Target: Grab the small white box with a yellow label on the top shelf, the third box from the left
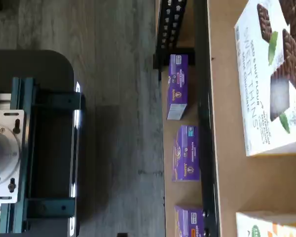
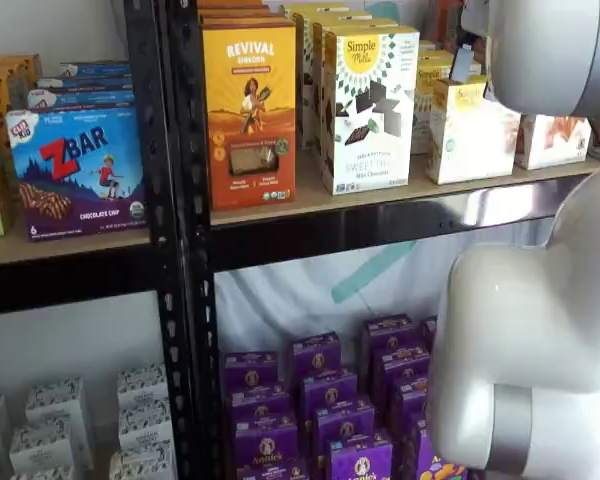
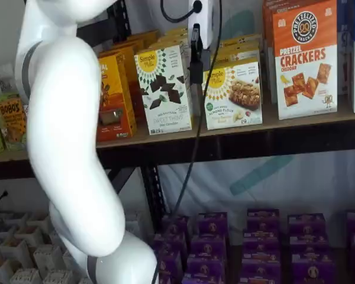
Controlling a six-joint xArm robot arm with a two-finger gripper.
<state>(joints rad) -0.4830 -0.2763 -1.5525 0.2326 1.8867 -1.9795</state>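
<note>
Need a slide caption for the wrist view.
Wrist view: Sweet Thins box on the top shelf, purple boxes below.

Your arm stands raised, tool low by the top shelf's boxes.
Your white arm (image 3: pixel 71 148) rises in a bend through both shelf views; the tool (image 3: pixel 196 56) hangs from above, one black finger (image 3: pixel 196 44) showing side-on, cable beside it.

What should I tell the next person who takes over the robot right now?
Gripper: open and empty, hanging in front of the top shelf, as a shelf view shows.
Small white box: standing on that shelf, just right of the taller white box with chocolate squares, untouched.
Done: nothing grabbed yet.
Left: line up with the small white box, close on it, pull it off the shelf.
</note>
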